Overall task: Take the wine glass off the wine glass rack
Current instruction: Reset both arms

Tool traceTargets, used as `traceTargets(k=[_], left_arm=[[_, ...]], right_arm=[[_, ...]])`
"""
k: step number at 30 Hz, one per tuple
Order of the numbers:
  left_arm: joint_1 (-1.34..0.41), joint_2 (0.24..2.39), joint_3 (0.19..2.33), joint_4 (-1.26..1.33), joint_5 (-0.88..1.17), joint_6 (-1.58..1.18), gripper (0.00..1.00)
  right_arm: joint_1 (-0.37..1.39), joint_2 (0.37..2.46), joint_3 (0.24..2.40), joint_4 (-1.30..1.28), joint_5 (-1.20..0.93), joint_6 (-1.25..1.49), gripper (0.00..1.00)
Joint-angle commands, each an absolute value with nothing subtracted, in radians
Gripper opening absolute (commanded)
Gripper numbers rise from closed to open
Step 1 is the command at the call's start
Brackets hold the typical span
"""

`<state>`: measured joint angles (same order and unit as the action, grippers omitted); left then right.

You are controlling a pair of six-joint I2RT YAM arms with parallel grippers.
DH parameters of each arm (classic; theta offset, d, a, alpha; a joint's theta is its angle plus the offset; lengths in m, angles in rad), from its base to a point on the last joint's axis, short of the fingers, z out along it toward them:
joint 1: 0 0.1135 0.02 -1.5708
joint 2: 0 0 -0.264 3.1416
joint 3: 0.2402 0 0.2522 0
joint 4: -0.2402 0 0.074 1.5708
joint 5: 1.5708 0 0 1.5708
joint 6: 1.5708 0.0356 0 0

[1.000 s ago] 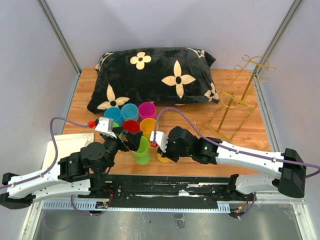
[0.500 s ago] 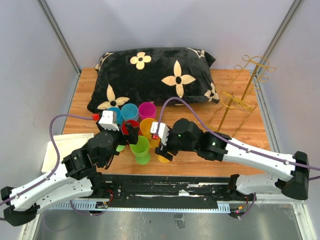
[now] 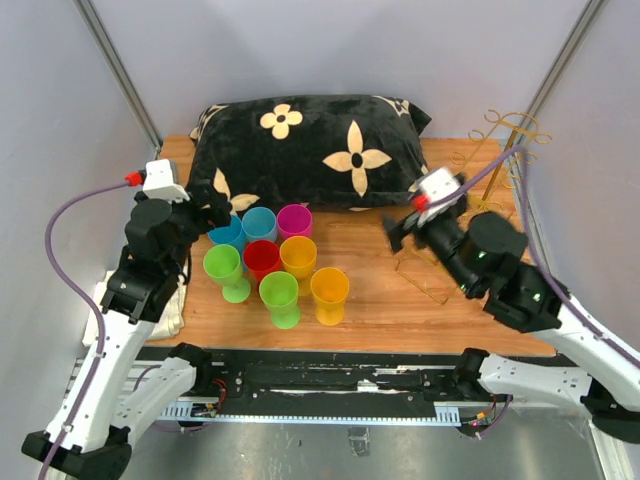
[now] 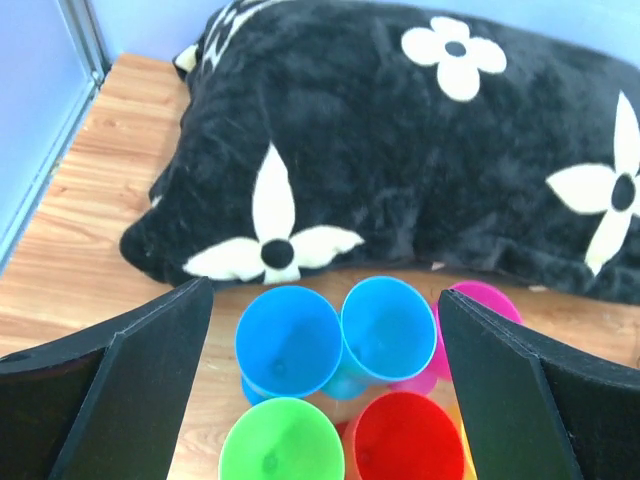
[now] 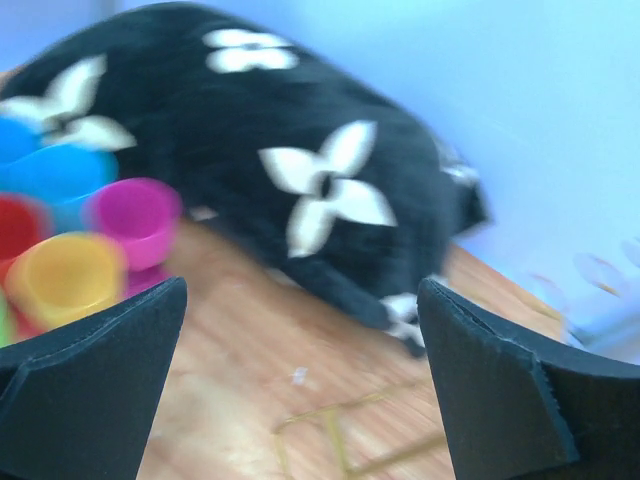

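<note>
Several coloured plastic wine glasses stand upright in a cluster on the wooden table: blue [image 3: 228, 232], magenta [image 3: 294, 220], red [image 3: 263, 258], green [image 3: 279, 292], orange [image 3: 329, 290]. The gold wire wine glass rack [image 3: 505, 135] stands at the back right, partly hidden by my right arm; the hooks that show carry nothing. My left gripper [image 3: 212, 207] hangs open above the cluster's left side, over the blue glass [image 4: 288, 342]. My right gripper [image 3: 402, 230] is open and empty over bare wood, near the rack's base [image 5: 340, 440].
A black pillow [image 3: 320, 150] with cream flowers fills the back of the table, just behind the glasses. A white cloth [image 3: 178, 300] lies off the table's left front edge. Grey walls close in on both sides.
My right gripper has opened, let go of the orange glass and swung up and right toward the rack. My left arm has lifted and drawn back to the left.
</note>
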<state>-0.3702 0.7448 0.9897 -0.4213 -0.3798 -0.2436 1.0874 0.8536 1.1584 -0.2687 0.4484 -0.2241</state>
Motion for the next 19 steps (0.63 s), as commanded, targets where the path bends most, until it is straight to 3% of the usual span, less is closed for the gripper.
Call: traceTargets(k=[1, 5, 14, 19], left_arm=[[-0.265, 0.796, 1.090, -0.432, -0.178, -0.242, 1.00], [-0.265, 0.791, 1.176, -0.447, -0.205, -0.343, 1.00], [-0.265, 0.638, 1.266, -0.469, -0.432, -0.388, 1.00], [-0.265, 0.665, 1.310, -0.547, -0.509, -0.402, 1.00]], right_arm=[[0.840, 0.850, 1.318, -0.394, 0.602, -0.156, 0.98], [0.694, 0.804, 1.377, -0.420, 0.583, -0.130, 0.98], [0.686, 0.713, 1.418, -0.580, 0.523, -0.087, 0.98], [0.685, 0.689, 1.365, -0.587, 0.508, -0.072, 0.98]])
